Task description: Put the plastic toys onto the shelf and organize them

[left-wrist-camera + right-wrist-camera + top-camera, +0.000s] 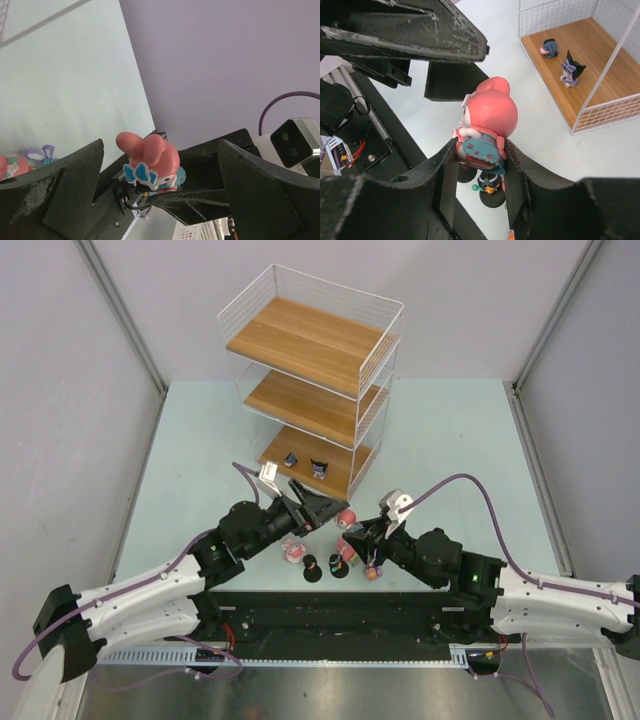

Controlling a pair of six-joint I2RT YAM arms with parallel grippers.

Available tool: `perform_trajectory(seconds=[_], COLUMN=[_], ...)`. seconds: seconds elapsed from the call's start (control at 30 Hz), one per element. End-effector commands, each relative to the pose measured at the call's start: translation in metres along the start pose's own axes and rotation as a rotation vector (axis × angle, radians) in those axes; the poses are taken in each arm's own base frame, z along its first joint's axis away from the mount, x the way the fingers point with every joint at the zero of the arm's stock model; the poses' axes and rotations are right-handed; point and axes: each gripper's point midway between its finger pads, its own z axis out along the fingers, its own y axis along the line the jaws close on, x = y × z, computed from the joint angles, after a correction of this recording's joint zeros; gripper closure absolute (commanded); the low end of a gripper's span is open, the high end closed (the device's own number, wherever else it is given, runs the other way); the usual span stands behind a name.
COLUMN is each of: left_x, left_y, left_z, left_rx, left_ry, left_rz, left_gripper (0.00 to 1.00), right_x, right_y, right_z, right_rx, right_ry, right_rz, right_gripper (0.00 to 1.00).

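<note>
A pink long-eared toy [490,117] with a blue bow and teal dress is clamped between the fingers of my right gripper [482,160], held above the table. My left gripper [160,195] stands wide open with its fingers on either side of that same pink toy [150,162] and clear of it. From above, the left gripper [325,508] and right gripper [352,530] meet at the pink toy [347,519], in front of the white wire shelf [300,335]. Two small dark toys [550,48] [571,69] stand on the shelf's bottom board [600,45].
Loose toys lie near the arm bases: a pink one [293,550], two dark-haired ones on round black bases [312,568] [338,565], and a colourful one [372,570]. The shelf's upper two boards are bare. Grey walls bound the table on both sides.
</note>
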Motion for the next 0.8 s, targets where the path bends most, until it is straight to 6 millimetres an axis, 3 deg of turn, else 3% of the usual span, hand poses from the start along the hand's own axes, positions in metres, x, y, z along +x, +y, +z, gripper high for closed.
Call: perform_trajectory(seconds=[0.0,0.4,0.57,0.77], left_x=[0.003,0.018,0.019,0.019], left_y=[-0.013,-0.027,-0.030,-0.028], left_z=[-0.001,0.003,0.001,0.000], left_rx=[0.062,0.146,0.167,0.173], left_ry=[0.020,0.095,0.098,0.090], left_rz=[-0.079,-0.119,-0.130,-0.144], left_gripper=[0.00,0.01,0.12,0.32], right_x=[-0.030,-0.032,-0.033,-0.032], right_y=[-0.002,-0.001,-0.002,-0.003], right_z=[-0.003,-0.005,-0.007,-0.009], right_rx=[0.032,0.057,0.065,0.069], right_ry=[-0.113,-0.128,-0.132,-0.126], right_rz=[-0.031,-0.086,-0.097,-0.094], right_gripper=[1.00,1.00,1.00,1.00])
